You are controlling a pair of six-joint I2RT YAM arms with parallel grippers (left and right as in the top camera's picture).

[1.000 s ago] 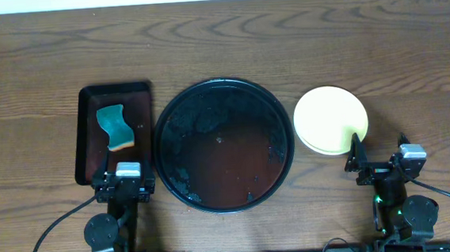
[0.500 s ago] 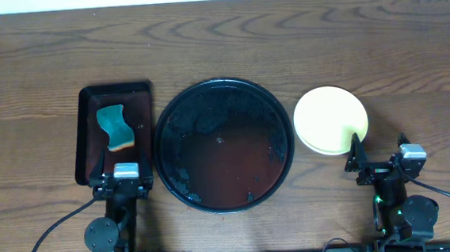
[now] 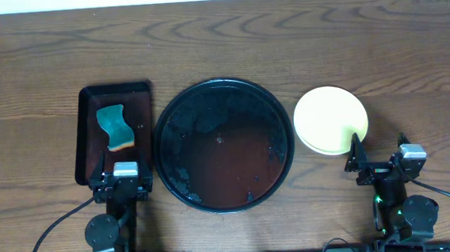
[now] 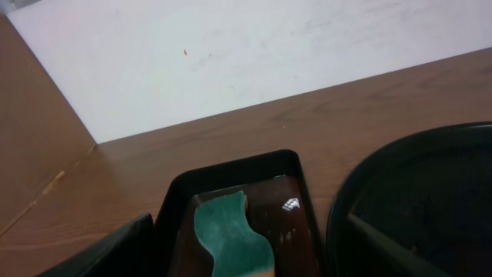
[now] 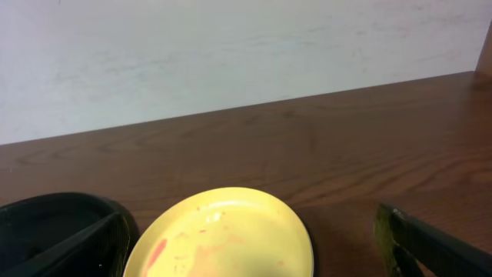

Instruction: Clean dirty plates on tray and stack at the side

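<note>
Plates [image 3: 330, 119] sat stacked on table [image 3: 219, 39] just R of tray [image 3: 224, 154], yellow on top w/ faint red smears. Left gripper [image 3: 122, 179] and right gripper [image 3: 379, 153] both spread wide, holding nothing.

A dark brown wooden table [image 3: 219, 39] with wavy, visible grain fills the scene. A plain white wall [image 4: 269, 46] stands right behind its far edge, matte and faintly streaked, with a tiny orange speck [image 4: 185, 52] on it. At the left, a flat brown panel [image 4: 31, 138] meets the wall at an angle. The light is soft and even, and the tabletop shows a mild sheen.
</note>
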